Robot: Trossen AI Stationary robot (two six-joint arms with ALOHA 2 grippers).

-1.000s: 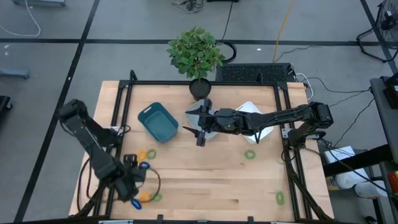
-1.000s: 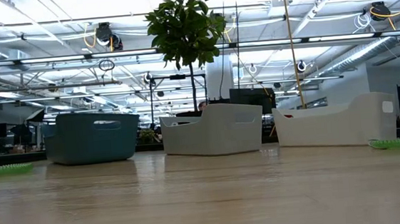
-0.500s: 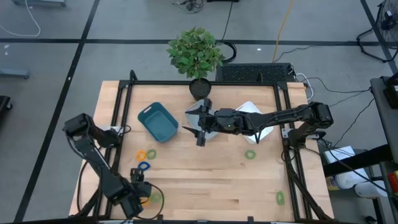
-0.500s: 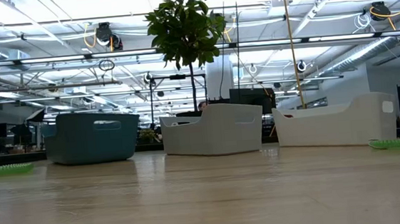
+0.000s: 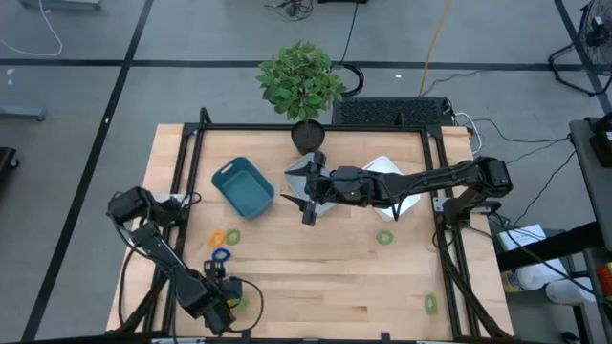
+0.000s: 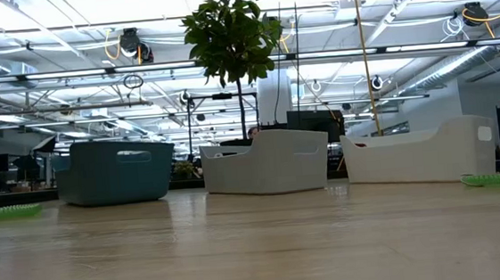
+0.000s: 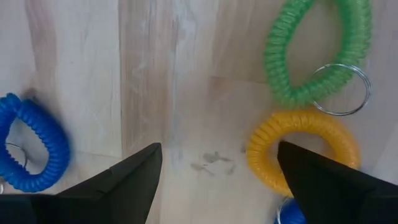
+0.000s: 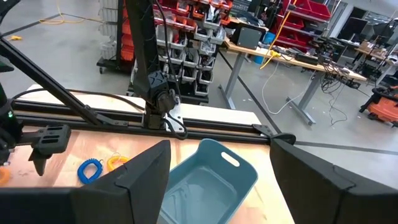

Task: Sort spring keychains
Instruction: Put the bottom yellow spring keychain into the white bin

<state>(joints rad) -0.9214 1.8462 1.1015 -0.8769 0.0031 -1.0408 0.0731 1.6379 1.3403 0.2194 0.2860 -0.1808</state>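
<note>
A grey workshop floor surrounds the wooden table [image 5: 316, 268], and a potted plant [image 5: 301, 81] stands at its far edge.

From the high view, the left gripper [image 5: 222, 308] hangs low over the near left corner, right above a small cluster of spring keychains there. An orange keychain [image 5: 219, 238], a green one [image 5: 232, 235] and a blue one [image 5: 221, 255] lie just beyond it, near the teal bin [image 5: 243, 186]. The right gripper [image 5: 309, 196] reaches across to the middle of the table, above the grey-blue bin [image 5: 308, 183], with the white bin [image 5: 390, 182] under its arm. Two more green keychains lie apart on the right side [image 5: 384, 237], one close to the near right edge [image 5: 431, 304].

The low view looks level across the boards: teal bin [image 6: 115, 171], grey-blue bin [image 6: 264, 161] and white bin [image 6: 421, 152] in a row, a green coil at each edge [image 6: 5, 212] [image 6: 493, 178].

The left wrist view looks straight down. The fingers [image 7: 134, 180] stand wide apart with nothing between them but bare wood and the edge of a yellow-orange coil; a blue coil [image 7: 34, 149] lies outside one finger, while the yellow-orange coil [image 7: 301, 149] and a green coil [image 7: 317, 50] with a metal ring sit by the other.

In the right wrist view the fingers [image 8: 146, 180] are spread and empty, framing the teal bin [image 8: 208, 180]. The left arm's gripper [image 8: 43, 140] shows farther off, beside a blue [image 8: 90, 169] and an orange coil [image 8: 115, 163].
</note>
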